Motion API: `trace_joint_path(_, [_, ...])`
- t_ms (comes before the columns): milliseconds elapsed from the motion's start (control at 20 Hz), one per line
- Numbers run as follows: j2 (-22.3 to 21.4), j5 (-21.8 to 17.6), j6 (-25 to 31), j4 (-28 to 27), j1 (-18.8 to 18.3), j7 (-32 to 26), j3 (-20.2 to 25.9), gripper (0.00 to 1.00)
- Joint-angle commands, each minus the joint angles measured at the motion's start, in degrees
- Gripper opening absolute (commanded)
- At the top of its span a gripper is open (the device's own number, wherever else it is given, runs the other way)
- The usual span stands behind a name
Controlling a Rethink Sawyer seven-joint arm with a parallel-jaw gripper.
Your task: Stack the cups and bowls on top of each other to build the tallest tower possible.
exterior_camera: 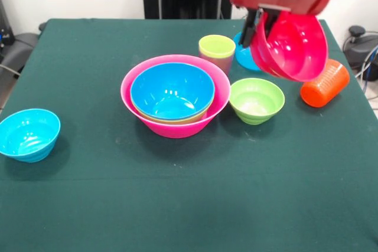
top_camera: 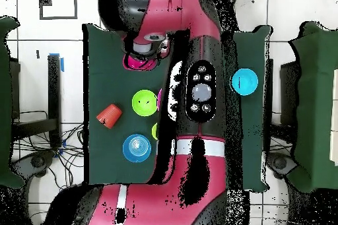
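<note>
Front view: hand (exterior_camera: 260, 25) holds red bowl (exterior_camera: 292, 48) above table.

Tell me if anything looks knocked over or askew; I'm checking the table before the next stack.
The orange cup lies on its side at the table's edge. The red bowl hangs tilted in the tool, above the table.

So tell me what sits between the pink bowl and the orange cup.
The small green bowl, upright on the cloth between the pink bowl and the orange cup, in the front view.
</note>
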Motion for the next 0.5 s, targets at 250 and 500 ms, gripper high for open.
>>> trace_joint_path(250, [-2.9,-8.8,14.7,-5.3,-1.6,-24.4,2.9,0.0])
trace_joint_path(500, [-6.5,-9.7,13.0,-1.9,-2.0,-24.5,1.7,0.0])
